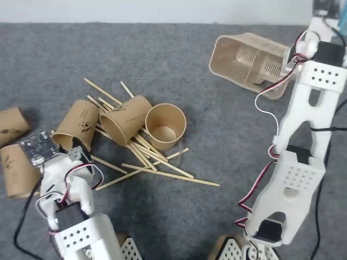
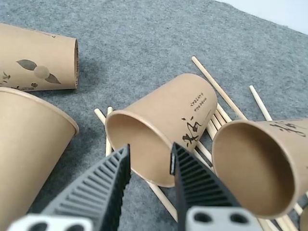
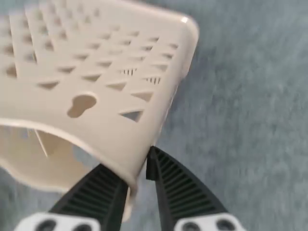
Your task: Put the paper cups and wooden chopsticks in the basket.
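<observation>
Nothing seems to be in the basket (image 1: 233, 62) yet: the right tool (image 3: 137, 175) clamps its rim, holding it tipped, while paper cups (image 1: 126, 119) and chopsticks (image 1: 162, 172) sit scattered on the table (image 1: 217, 124). The left tool (image 2: 149, 159) is parted and empty, at the mouth of one fallen cup (image 2: 163, 120)

The left gripper (image 2: 150, 151) hangs low over a grey mat (image 2: 144, 38) with its ribbed black fingers (image 2: 195, 180) parted, framing the open mouth of a paper cup (image 2: 168, 120) that lies on its side across several wooden chopsticks (image 2: 211, 79). A second cup (image 2: 269, 163) lies just beside it, mouth also towards the camera, while a third cup (image 2: 29, 149) sits close on the other side and a fourth cup (image 2: 38, 60) lies farther back
</observation>
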